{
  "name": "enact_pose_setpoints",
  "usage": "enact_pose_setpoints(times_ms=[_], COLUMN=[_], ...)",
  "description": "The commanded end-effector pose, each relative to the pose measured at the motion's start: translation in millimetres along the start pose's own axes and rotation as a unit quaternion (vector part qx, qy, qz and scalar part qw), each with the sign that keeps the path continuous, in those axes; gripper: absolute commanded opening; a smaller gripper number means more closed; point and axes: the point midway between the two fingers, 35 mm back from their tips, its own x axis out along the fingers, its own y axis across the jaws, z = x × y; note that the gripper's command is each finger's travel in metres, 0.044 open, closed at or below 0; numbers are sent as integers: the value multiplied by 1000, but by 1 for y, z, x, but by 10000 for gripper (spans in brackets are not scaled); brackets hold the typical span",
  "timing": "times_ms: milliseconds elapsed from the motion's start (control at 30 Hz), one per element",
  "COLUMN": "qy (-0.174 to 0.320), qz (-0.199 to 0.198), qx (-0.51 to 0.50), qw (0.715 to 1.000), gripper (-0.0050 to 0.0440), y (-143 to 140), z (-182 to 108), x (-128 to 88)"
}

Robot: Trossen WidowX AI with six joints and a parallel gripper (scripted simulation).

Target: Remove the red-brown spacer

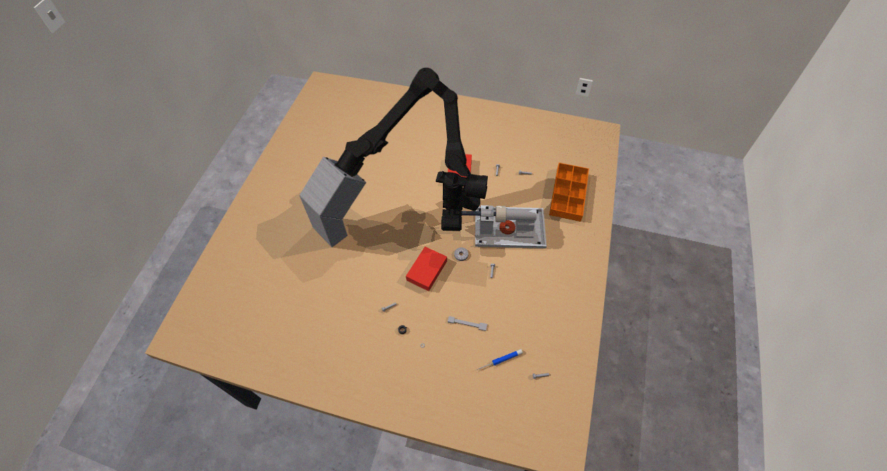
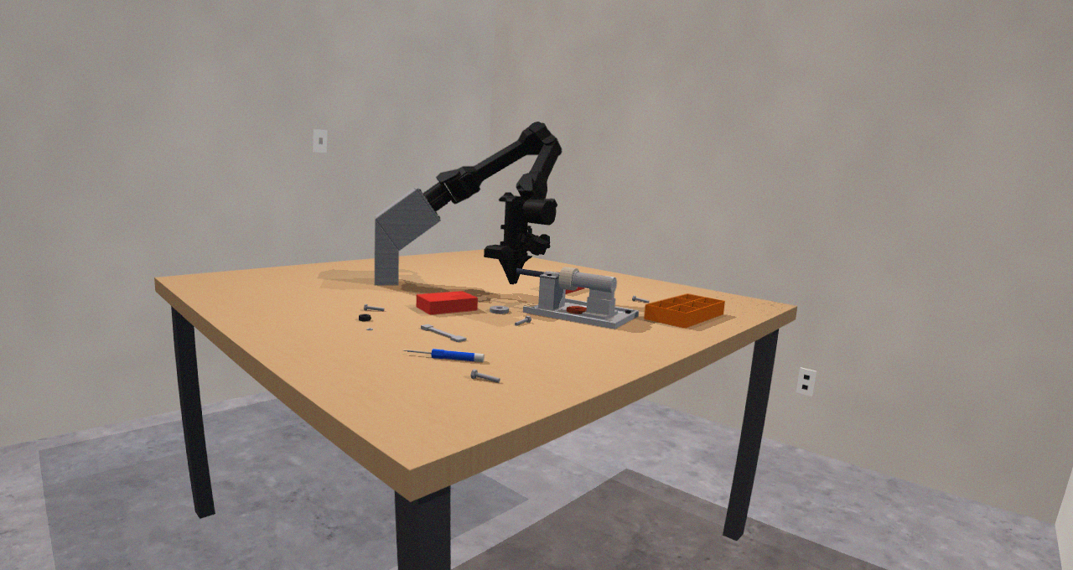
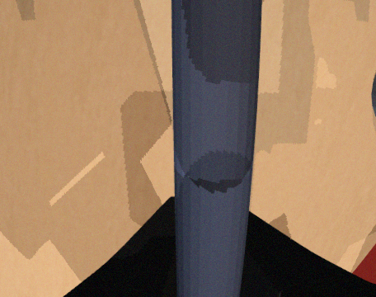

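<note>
Wooden tabletop (image 1: 347,269) (image 2: 375,401), grey walls behind; your gripper (image 1: 451,220) (image 2: 513,277) pinches the shaft (image 1: 470,212) (image 2: 531,272) (image 3: 213,124) at its outer end. Its long axis runs from your fingers into the housing (image 1: 520,215) (image 2: 593,281); push along that line, I judge, since the red-brown spacer (image 1: 507,229) (image 2: 576,309) lies below on the base.

Two red blocks (image 1: 426,268) (image 2: 446,302), five bolts (image 1: 541,375) (image 2: 486,376), one screwdriver (image 1: 505,357) (image 2: 453,354).

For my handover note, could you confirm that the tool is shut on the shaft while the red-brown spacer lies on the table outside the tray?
Not quite: the red-brown spacer lies on the grey base, as the top view shows. The tool is indeed shut on the shaft.
</note>
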Motion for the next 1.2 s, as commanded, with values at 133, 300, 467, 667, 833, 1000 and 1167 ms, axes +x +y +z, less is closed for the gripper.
enact_pose_setpoints(times_ms=[133,300,467,667,833,1000,1167], qy=[-2,-2,-2,-2,-2,-2,-2], qz=[-1,-1,-1,-1,-1,-1,-1], qx=[-1,-1,-1,-1,-1,-1,-1], qw=[1000,1000,1000,1000,1000,1000,1000], gripper=[0,0,0,0,0,0,0], y=[-1,-1,-1,-1,-1,-1,-1], z=[2,3,3,4,5,5,5], x=[0,0,0,0,0,0,0])
